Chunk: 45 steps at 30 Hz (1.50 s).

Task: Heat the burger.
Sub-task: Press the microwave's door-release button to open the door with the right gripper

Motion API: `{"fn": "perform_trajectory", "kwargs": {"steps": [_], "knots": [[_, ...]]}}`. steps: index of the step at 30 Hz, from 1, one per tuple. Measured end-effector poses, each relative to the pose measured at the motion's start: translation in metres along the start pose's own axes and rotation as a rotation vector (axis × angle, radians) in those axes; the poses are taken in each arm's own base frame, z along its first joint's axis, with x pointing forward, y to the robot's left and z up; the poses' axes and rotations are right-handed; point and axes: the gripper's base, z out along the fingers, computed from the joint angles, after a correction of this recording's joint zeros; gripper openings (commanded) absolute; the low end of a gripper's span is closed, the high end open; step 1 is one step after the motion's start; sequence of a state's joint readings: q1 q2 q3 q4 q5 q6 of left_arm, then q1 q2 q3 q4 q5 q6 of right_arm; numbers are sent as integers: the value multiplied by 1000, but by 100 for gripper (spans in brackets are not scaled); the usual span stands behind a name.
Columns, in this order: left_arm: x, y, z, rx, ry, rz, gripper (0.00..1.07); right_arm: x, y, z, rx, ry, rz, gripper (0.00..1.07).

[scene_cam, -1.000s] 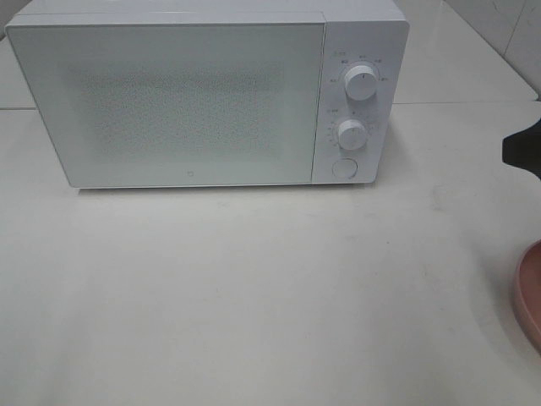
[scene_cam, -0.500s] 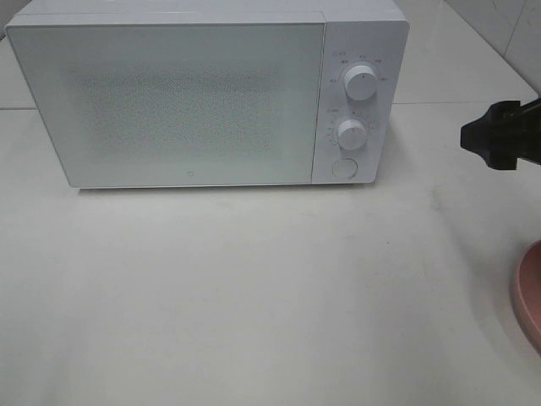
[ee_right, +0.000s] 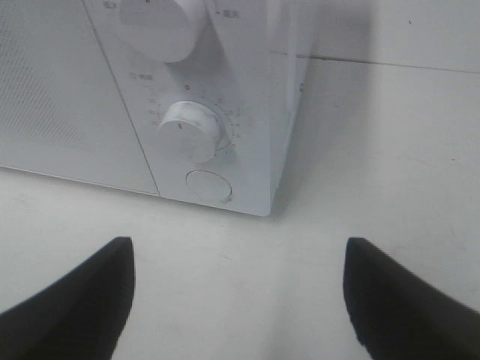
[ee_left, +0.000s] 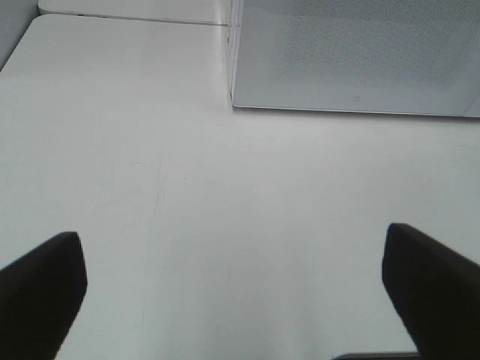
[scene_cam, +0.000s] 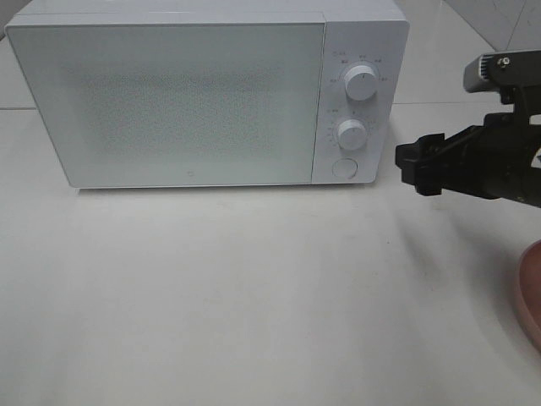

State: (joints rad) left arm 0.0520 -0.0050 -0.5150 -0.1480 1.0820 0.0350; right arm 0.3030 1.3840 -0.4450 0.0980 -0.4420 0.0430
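The burger is out of view in every frame. A white microwave [scene_cam: 169, 101] stands at the back of the table with its door shut. My right gripper [scene_cam: 414, 169] hangs just right of its control panel, level with the round door button [scene_cam: 343, 168]. In the right wrist view the right gripper [ee_right: 240, 300] is open and empty, with the lower knob [ee_right: 191, 131] and the button [ee_right: 208, 186] ahead of it. Over bare table in front of the microwave's left corner [ee_left: 234, 101], my left gripper [ee_left: 232, 300] is open wide and empty; the high view does not show it.
The rim of a round pink plate [scene_cam: 528, 292] shows at the right edge of the table. Two white knobs [scene_cam: 361, 82] [scene_cam: 351, 134] sit on the microwave's panel. White tabletop [scene_cam: 254, 296] stretches in front of the microwave.
My right arm has come in from the right edge and moved left toward the microwave's control panel. The microwave and the plate have stayed put.
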Motion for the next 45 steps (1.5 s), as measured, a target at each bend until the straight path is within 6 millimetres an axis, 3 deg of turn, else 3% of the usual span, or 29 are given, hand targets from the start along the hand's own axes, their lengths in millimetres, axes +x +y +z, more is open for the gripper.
{"fn": "perform_trajectory", "kwargs": {"steps": [8,14,23,32,42,43,44,45], "knots": [[0,0,0,0,0,0,100,18,28,17,19,-109,-88,75],[0,0,0,0,0,0,100,26,41,24,115,-211,-60,75],[0,0,0,0,0,0,100,45,51,29,198,-217,-36,75],[0,0,0,0,0,0,100,47,53,30,189,-226,33,75],[0,0,0,0,0,0,100,47,53,30,154,-256,326,59],[0,0,0,0,0,0,100,47,53,30,139,-267,450,53],[0,0,0,0,0,0,100,47,53,30,139,-267,450,53],[0,0,0,0,0,0,100,47,53,30,119,-277,598,47]]}}
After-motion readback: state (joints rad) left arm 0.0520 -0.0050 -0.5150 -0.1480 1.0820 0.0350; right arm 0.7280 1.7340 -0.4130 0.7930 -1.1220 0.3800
